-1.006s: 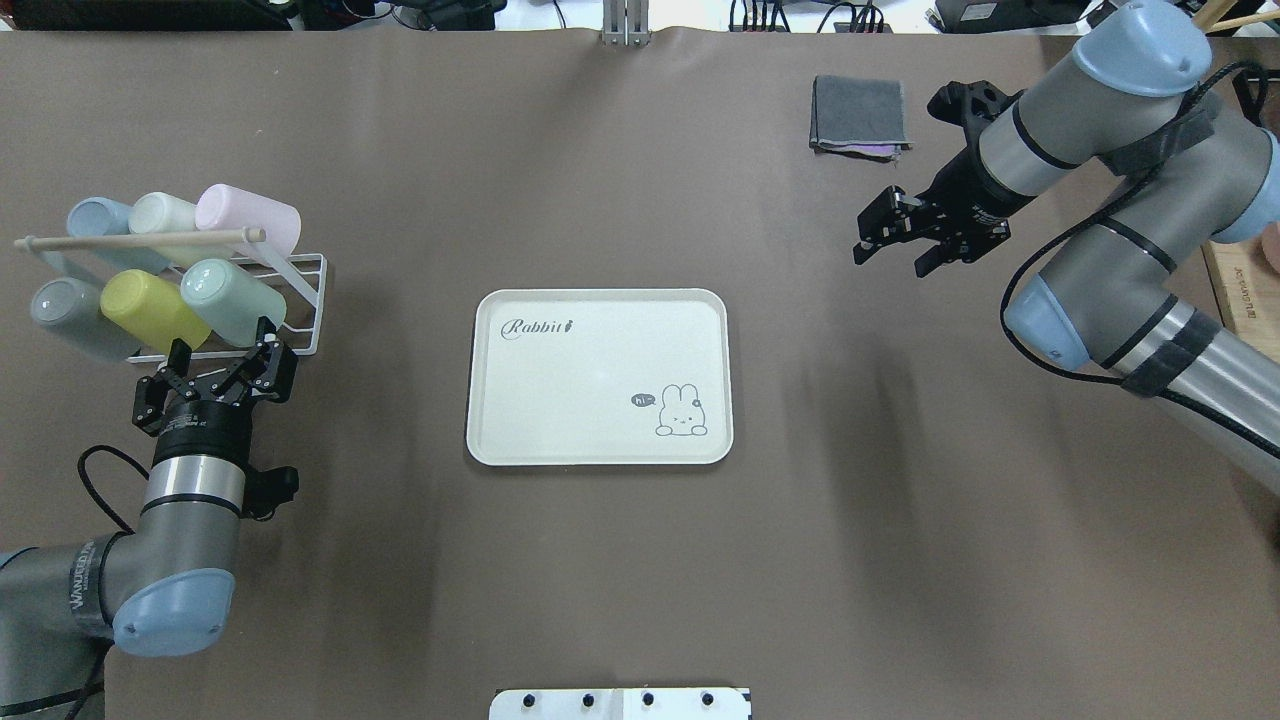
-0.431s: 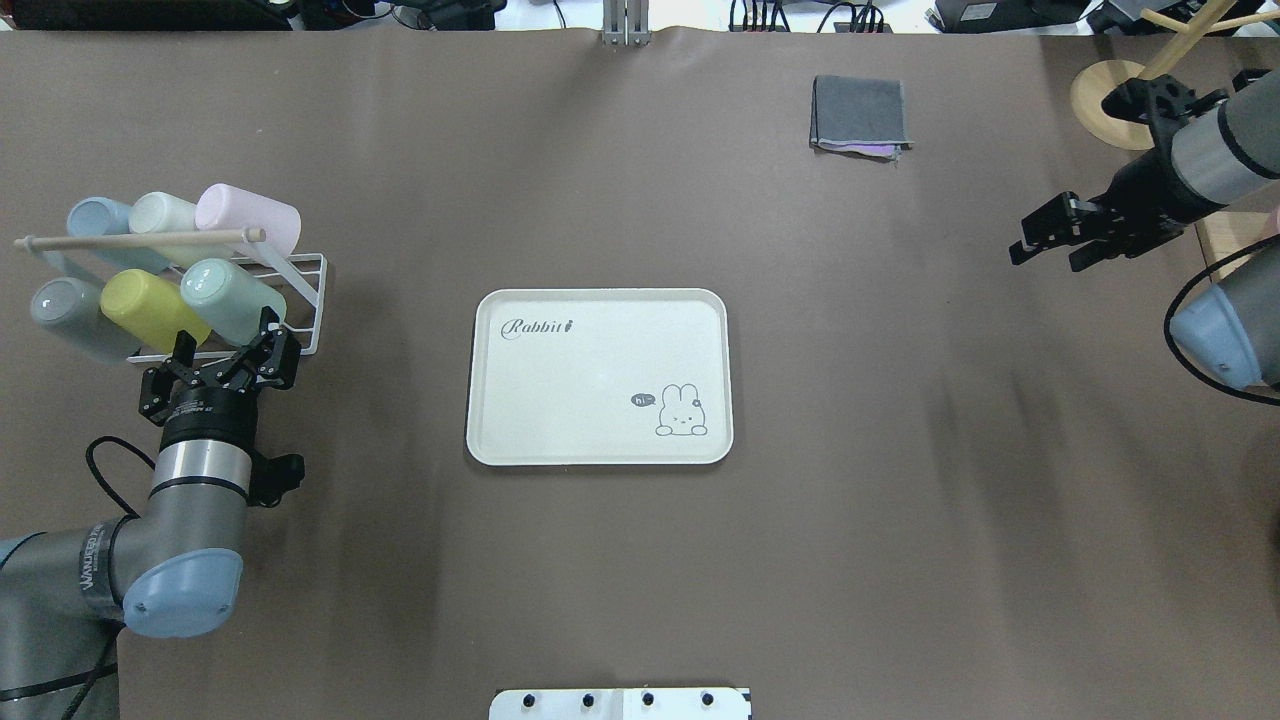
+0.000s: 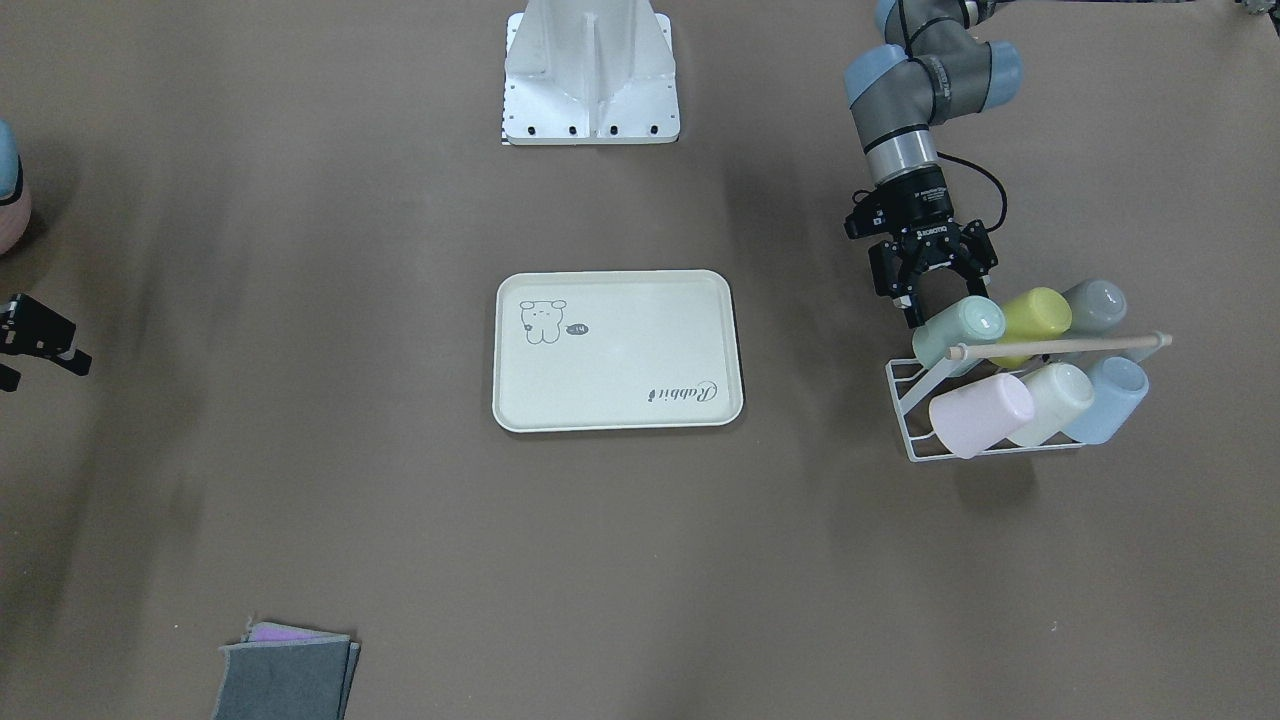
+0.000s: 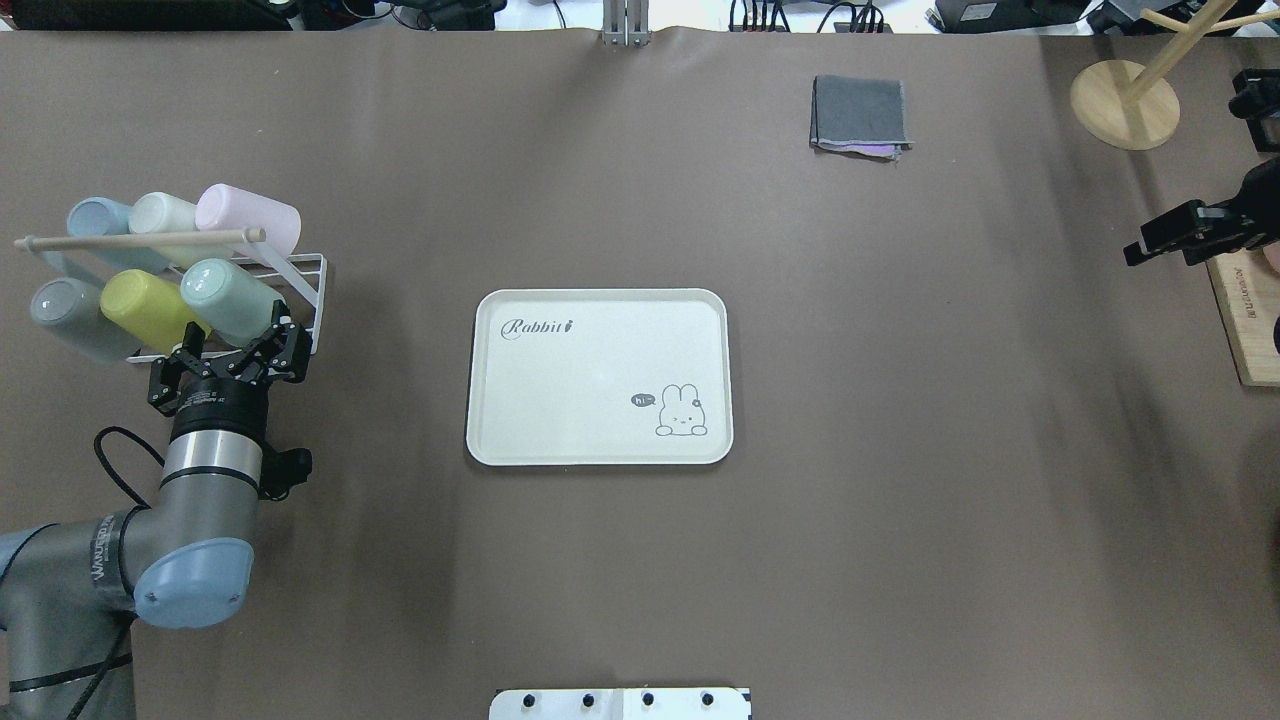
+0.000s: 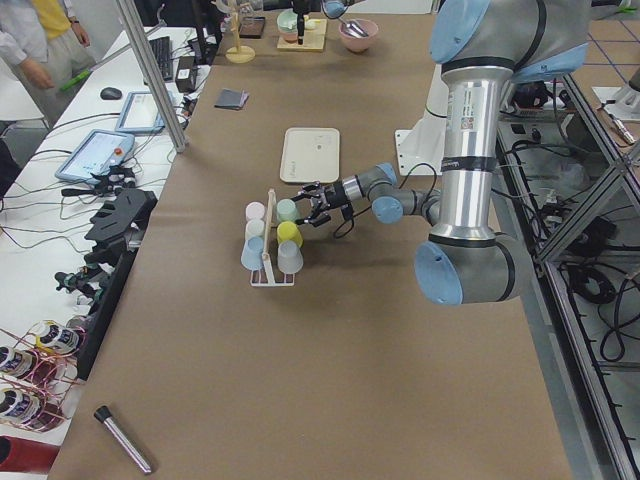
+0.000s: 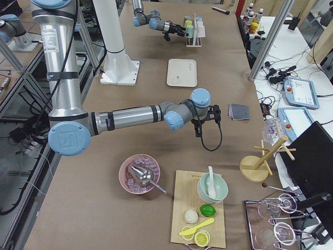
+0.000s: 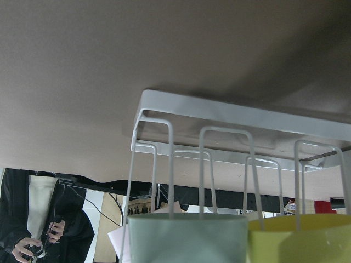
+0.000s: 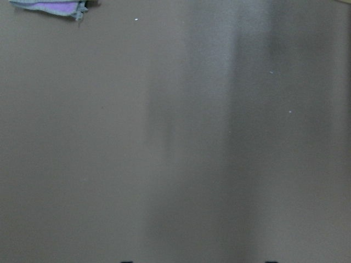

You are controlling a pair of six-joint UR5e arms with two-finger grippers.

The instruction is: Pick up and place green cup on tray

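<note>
The green cup (image 4: 225, 298) lies tilted on a white wire rack (image 4: 305, 300), beside a yellow-green cup (image 4: 150, 305). It also shows from across the table as the green cup (image 3: 960, 330), and in the left wrist view the green cup (image 7: 186, 238) fills the bottom edge. My left gripper (image 4: 236, 340) is open, its fingers spread at the cup's near end and not shut on it. The cream tray (image 4: 600, 300) lies flat at the table's middle with nothing on it. My right gripper (image 4: 1165, 240) hangs open at the far right edge, holding nothing.
The rack also holds grey (image 4: 65, 315), pink (image 4: 250, 215), cream (image 4: 165, 215) and blue (image 4: 95, 220) cups under a wooden dowel (image 4: 140, 240). A folded grey cloth (image 4: 860, 112) lies at the back. A wooden stand (image 4: 1125, 105) and board (image 4: 1245, 320) sit far right.
My left gripper has crept forward to the green cup's near end. The right arm has swung away from near the cloth to the table's right edge.
</note>
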